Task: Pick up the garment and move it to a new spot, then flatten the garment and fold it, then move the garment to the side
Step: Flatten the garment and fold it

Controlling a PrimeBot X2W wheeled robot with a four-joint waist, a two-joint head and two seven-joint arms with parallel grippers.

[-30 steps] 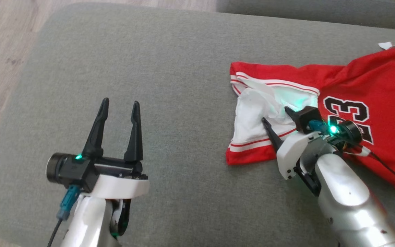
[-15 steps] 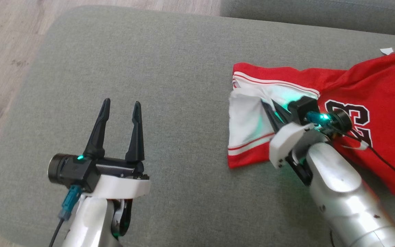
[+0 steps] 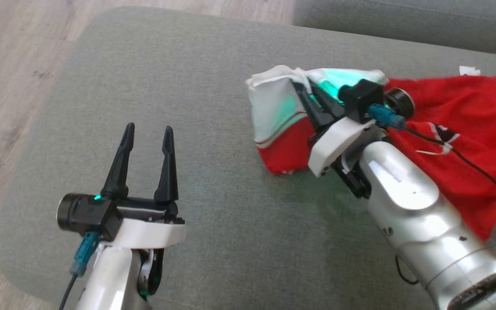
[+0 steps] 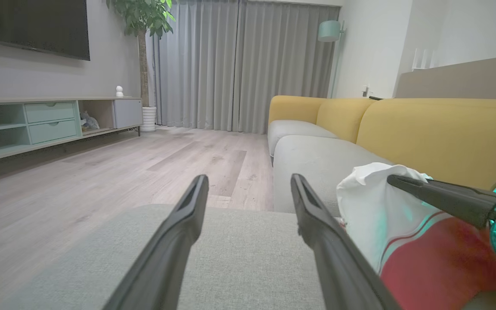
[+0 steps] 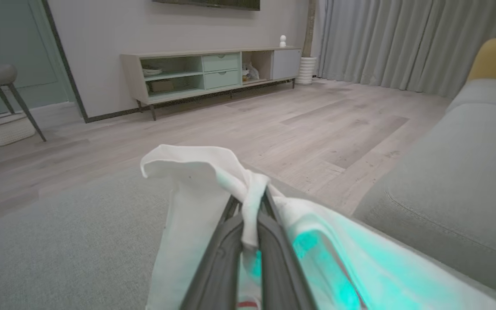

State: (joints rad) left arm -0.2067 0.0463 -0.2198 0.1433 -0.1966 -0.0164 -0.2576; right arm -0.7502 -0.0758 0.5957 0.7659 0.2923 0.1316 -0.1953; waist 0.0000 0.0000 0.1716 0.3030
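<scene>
Silver forearms, white wrists, dark tapered jaws.

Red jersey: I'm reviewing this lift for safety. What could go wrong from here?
1. The right hand pinches only a thin white fold of the jersey; that fold could slip out as more weight comes up.
2. Most of the jersey lies bunched on the sofa cushion, so pulling may crumple it further.
3. The wrist cable crosses the red cloth and might snag.

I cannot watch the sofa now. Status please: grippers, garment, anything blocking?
Right gripper shut on garment, white end raised off cushion. Left gripper open, empty, above cushion. Nothing seen in the way.
</scene>
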